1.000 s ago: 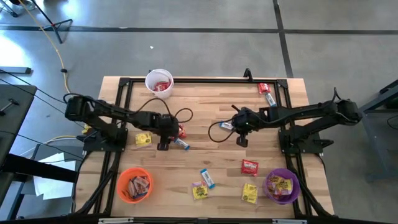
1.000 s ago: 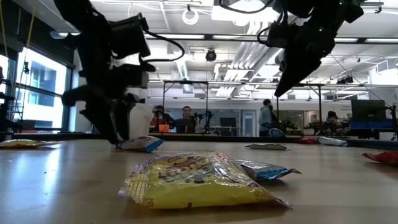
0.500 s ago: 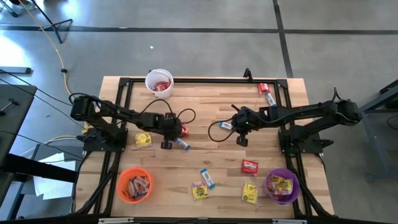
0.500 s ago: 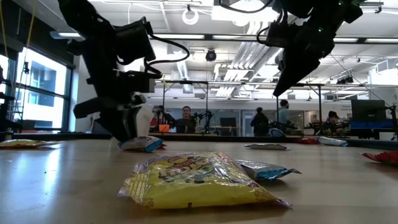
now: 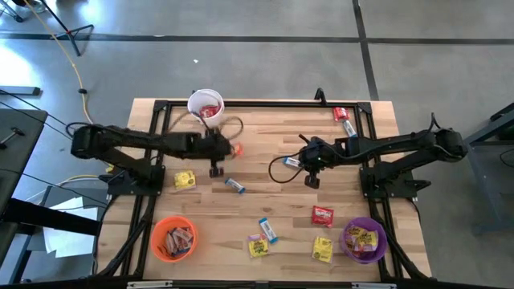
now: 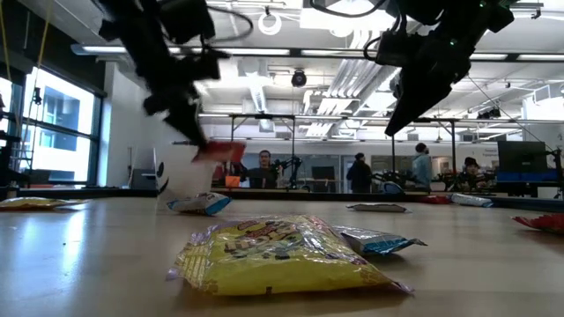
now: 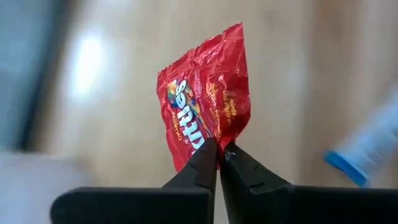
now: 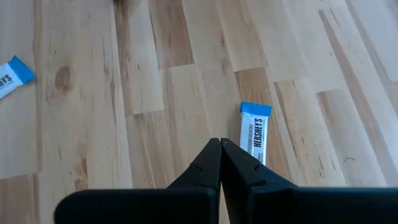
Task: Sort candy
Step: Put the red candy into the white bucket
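My left gripper (image 5: 226, 151) is shut on a red candy packet (image 7: 208, 109), held above the table's far left part near the white cup (image 5: 206, 107); the low view shows the packet (image 6: 225, 151) in the air. A blue-and-white bar (image 5: 234, 185) lies flat on the wood just near of it. Over the table's middle my right gripper (image 5: 308, 167) hangs shut and holds nothing. Another blue-and-white bar (image 8: 254, 134) lies flat beside its fingertips (image 8: 220, 146). More candies lie flat along the near part of the table. My left gripper pinches the red packet's end edge (image 7: 210, 148) between its two fingertips. The fingers slant down from the table's left side. The packet sticks out past the fingertips, crinkled and lifted clear of the table.
The white cup at the far edge holds red packets. An orange cup (image 5: 174, 238) stands near left and a purple cup (image 5: 364, 239) near right. Loose candies include a yellow packet (image 5: 185, 180), a red one (image 5: 323, 214) and two at the far right corner (image 5: 344, 120).
My left gripper has shut on the red packet and lifted it off the table. It has gone up and toward the far edge, closer to the white cup. The blue-and-white bar beside it has stayed where it lay.
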